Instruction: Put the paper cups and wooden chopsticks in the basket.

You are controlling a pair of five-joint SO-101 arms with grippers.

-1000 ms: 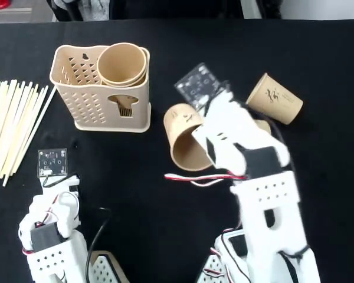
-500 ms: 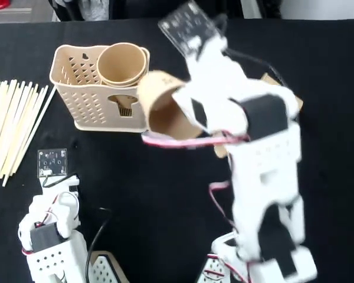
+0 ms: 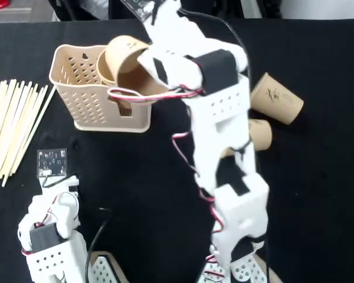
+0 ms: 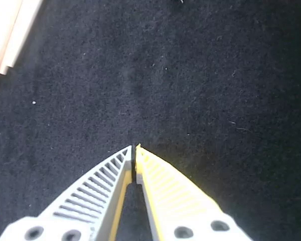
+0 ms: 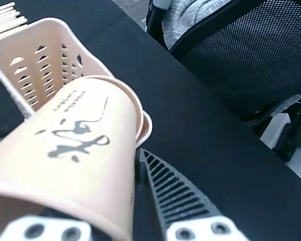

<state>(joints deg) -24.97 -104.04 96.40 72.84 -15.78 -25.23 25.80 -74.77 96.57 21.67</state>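
High view: within the last two seconds the right gripper point(image 3: 148, 66) has lifted 1 paper cup point(image 3: 125, 52) off the black table point(image 3: 318, 47) and swung it across to the basket point(image 3: 76, 112). The cup now hangs tilted over the basket's right compartment, base toward the nested cups point(image 3: 104, 66) already stored there, mouth toward the arm. Judged effect: this cup is close to placement and needs only lowering and release. 2 loose cups point(image 3: 277, 98) point(image 3: 258, 134) lie on their sides well apart from the basket, to the right of the arm, and the wooden chopsticks point(image 3: 15, 127) lie in a loose bundle at the table's left edge, none yet in the basket. The left arm point(image 3: 47, 230) has not moved and sits low at the near left. Left wrist view: the left gripper point(image 4: 135, 148) is closed on nothing above bare black cloth, with chopstick ends point(image 4: 7, 30) at the corner, well apart from the fingertips. Right wrist view: the right gripper is clamped on the held cup's wall near its mouth, 1 black finger point(image 5: 165, 196) outside, the other hidden by the cup. The cup's far end meets the rims of the nested cups; whether it has entered them cannot be told.
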